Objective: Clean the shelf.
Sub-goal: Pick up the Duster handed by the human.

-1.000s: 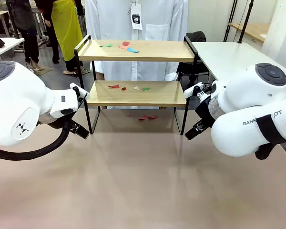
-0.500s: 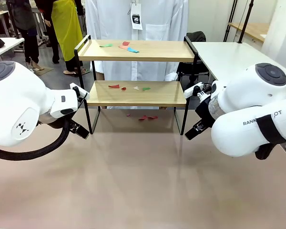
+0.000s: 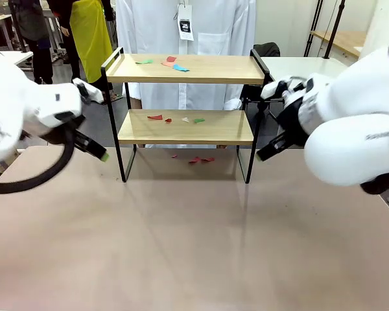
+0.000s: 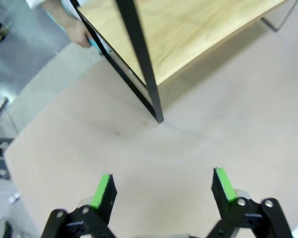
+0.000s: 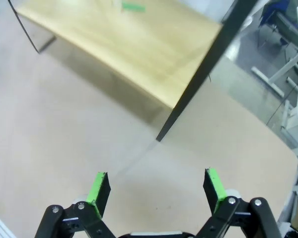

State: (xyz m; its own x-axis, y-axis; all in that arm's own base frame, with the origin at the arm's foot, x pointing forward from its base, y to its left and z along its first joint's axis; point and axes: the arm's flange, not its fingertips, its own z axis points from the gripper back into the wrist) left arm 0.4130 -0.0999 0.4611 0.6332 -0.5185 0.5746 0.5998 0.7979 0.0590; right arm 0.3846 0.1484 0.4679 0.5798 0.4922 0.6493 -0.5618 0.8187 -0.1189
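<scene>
Flanking the shelf [image 3: 214,68], left gripper [image 4: 161,186] and right gripper [image 5: 156,186] spread empty.
We judge it light, stiff; grasp raised end handles [image 3: 111,57].

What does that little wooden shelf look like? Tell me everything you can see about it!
The small two-tier shelf has two light wooden boards held in a thin black metal frame, with raised handles at both ends. It stands upright on thin black legs on the beige table. Coloured paper scraps lie on its top board, more paper scraps on the lower board, and red paper scraps on the table beneath it, so it is not clean yet.
</scene>
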